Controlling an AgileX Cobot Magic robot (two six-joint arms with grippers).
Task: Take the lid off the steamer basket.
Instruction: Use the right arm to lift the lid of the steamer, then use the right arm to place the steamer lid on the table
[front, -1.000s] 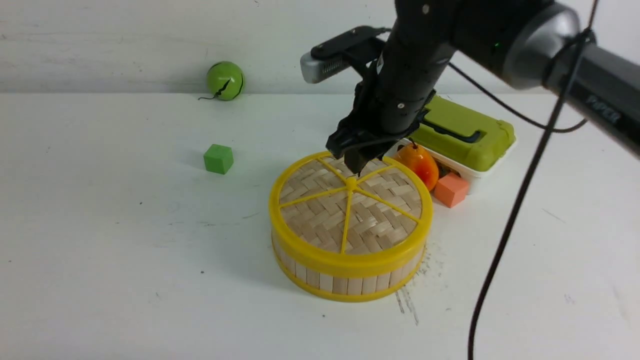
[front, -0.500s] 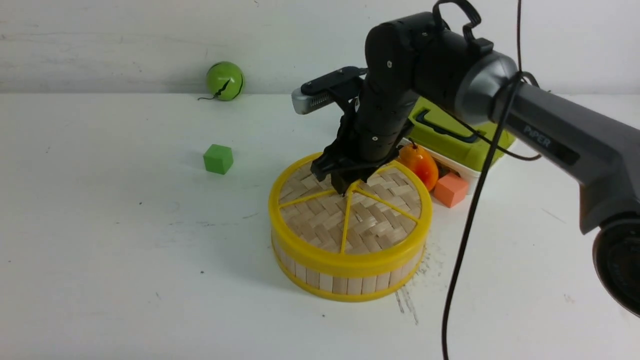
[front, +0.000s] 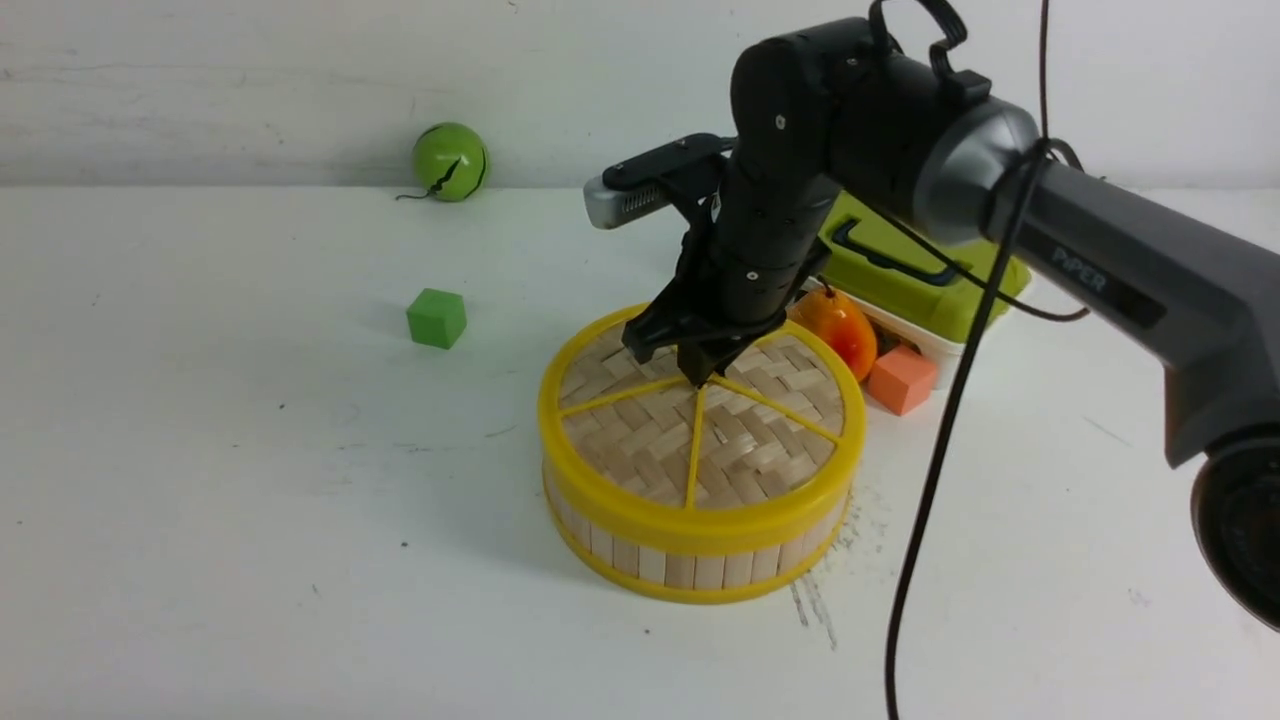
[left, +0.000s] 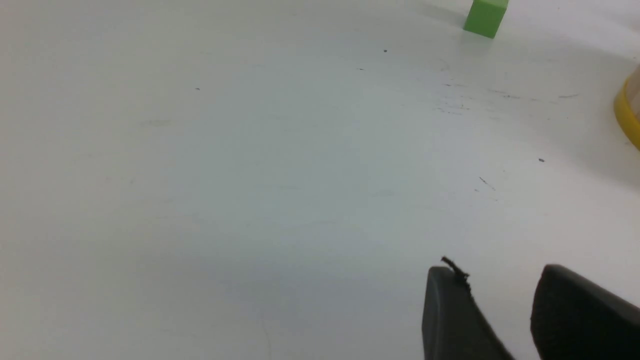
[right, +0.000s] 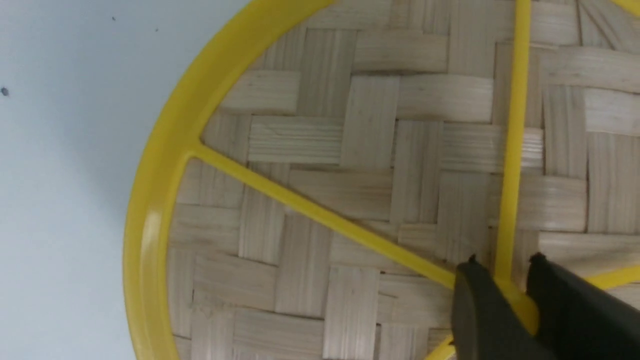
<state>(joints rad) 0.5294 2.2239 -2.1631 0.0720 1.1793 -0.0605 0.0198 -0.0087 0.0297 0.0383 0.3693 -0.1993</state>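
A robotics lab bench, by its scuffed white tabletop (front: 200, 500), plain white wall (front: 250, 80), black cabled robot arm (front: 1130, 270) and scattered props: small green cube (front: 437, 318), glossy green ball (front: 450, 161).

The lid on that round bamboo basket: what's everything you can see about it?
The lid is a flat round disc of woven pale bamboo strips in a thick yellow plastic-looking rim, with thin yellow spokes meeting at a central hub. It lies level on the steamer basket, not yet lifted. The right hand is at its middle, straddling the hub and apparently pinching it. Nothing else touches it.
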